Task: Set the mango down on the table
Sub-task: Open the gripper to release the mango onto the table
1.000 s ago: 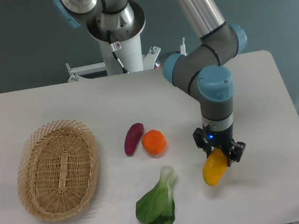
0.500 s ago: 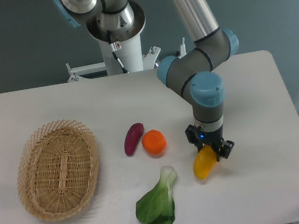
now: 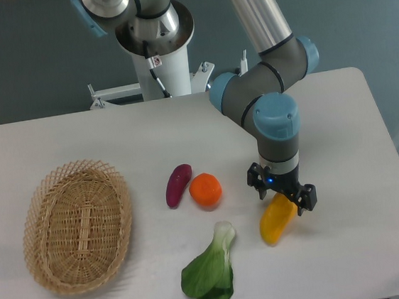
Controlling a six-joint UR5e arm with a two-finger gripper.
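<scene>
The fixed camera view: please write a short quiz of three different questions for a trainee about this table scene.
1. True or false: the oval wicker basket holds fruit.
2. Which thing lies nearest the round orange fruit? A) the purple eggplant B) the basket C) the green leafy vegetable
3. Fill in: the two-finger gripper is at the upper end of the yellow elongated ____, above the white table.

Key:
1. False; it looks empty.
2. A
3. mango
</scene>
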